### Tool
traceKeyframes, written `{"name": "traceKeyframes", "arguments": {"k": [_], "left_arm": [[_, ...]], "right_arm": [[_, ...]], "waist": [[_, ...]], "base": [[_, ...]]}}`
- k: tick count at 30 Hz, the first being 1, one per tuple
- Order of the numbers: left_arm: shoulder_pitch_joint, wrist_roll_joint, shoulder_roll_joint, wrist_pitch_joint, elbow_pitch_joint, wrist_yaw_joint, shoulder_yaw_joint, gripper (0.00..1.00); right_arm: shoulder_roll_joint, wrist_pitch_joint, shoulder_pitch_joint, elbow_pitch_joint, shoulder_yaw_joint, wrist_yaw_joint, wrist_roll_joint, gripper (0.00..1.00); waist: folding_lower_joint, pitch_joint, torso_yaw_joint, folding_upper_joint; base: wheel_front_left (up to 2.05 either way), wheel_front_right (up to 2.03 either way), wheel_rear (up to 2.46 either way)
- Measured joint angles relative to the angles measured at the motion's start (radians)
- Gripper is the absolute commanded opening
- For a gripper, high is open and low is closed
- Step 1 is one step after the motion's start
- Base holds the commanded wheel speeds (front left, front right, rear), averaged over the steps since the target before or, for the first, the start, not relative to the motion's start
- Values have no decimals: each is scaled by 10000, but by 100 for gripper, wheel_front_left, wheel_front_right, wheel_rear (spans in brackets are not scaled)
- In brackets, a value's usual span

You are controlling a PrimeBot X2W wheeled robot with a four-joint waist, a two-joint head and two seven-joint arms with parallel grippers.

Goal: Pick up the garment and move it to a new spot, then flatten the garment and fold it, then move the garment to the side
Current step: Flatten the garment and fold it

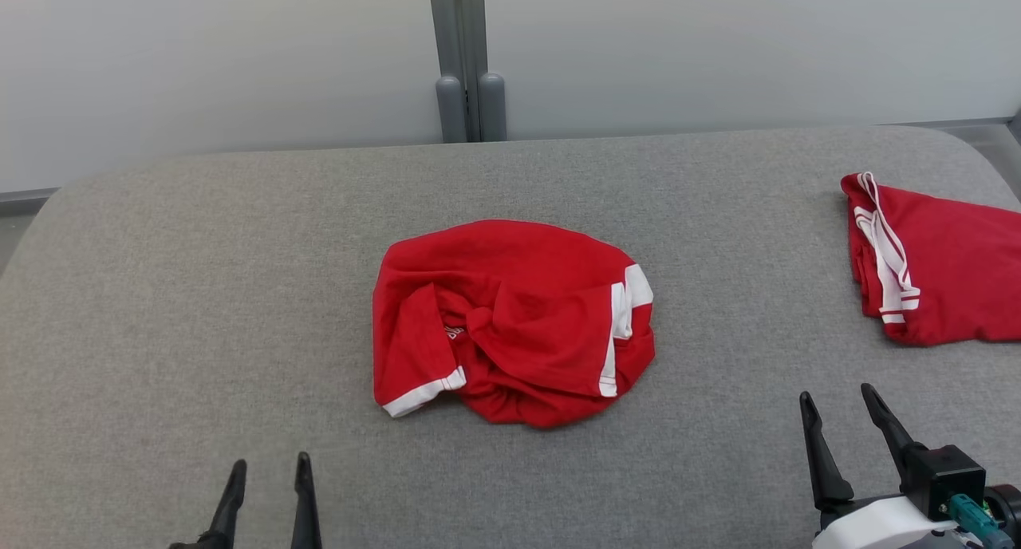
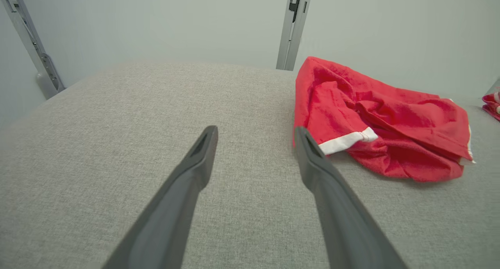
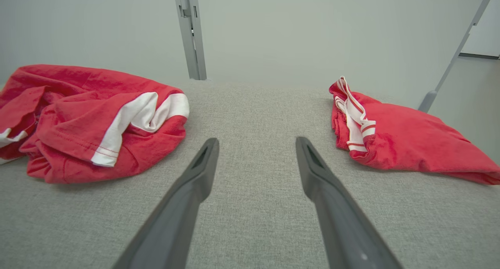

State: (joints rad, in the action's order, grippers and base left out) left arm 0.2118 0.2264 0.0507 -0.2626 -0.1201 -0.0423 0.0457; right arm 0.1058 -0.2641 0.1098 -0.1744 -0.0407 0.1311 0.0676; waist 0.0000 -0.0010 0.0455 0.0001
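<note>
One crumpled red-and-white garment (image 1: 510, 321), heaped on grey padded surface (image 1: 183, 294), ahead of and between both sets of jaws, touching neither. Judged light, soft, floppy; will sag when lifted. Best pinch: white-edged hem (image 1: 423, 393) nearest left gripper (image 1: 271, 461). Small white mark (image 1: 453, 333) in folds, unreadable. Left gripper and right gripper (image 1: 837, 392) both spread wide, empty. Second red garment (image 1: 941, 270) lies ahead-right of right jaws.

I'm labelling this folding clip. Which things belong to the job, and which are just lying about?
For the job: crumpled red garment in the middle; grey table it lies on.
Lying about: second red garment at the table's right edge, apart from the first; grey post behind.
</note>
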Motion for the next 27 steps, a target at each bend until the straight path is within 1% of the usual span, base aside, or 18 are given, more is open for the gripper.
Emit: {"name": "traceKeyframes", "arguments": {"k": [2,6,9,14,17,20,22,27], "left_arm": [[-141,-69,2,0,-58,-140,282,100],[-955,-439,-4,-17,-454,-414,1081,100],[-1750,-667,-10,-15,-1279,-591,1820,100],[-2921,-1070,-15,-13,-2752,-692,2604,100],[-3531,-1150,-19,-15,-3402,-688,2819,100],[-3992,-1233,-19,-15,-3887,-458,2878,100],[-4194,-1248,-21,-15,-4159,-261,2811,100],[-4396,-1233,-6,-15,-4418,-92,2500,100]], "right_arm": [[25,0,-30,79,42,0,0,100],[109,0,-268,314,303,2,0,100],[180,0,-590,510,522,0,6,100],[190,0,-856,706,658,0,88,100],[169,0,-928,717,642,0,104,100],[153,0,-950,709,635,0,115,100],[150,0,-953,702,616,0,117,100],[123,0,-1009,690,554,0,146,100]], "waist": [[0,29,-9,0],[0,185,-62,0],[0,413,-172,0],[0,809,-451,0],[0,1051,-637,0],[0,1268,-815,0],[0,1394,-933,0],[0,1593,-1121,0]], "base": [[0,0,0],[0,0,0],[0,0,0],[0,0,0],[0,0,0],[0,0,0],[0,0,0],[0,0,0]]}}
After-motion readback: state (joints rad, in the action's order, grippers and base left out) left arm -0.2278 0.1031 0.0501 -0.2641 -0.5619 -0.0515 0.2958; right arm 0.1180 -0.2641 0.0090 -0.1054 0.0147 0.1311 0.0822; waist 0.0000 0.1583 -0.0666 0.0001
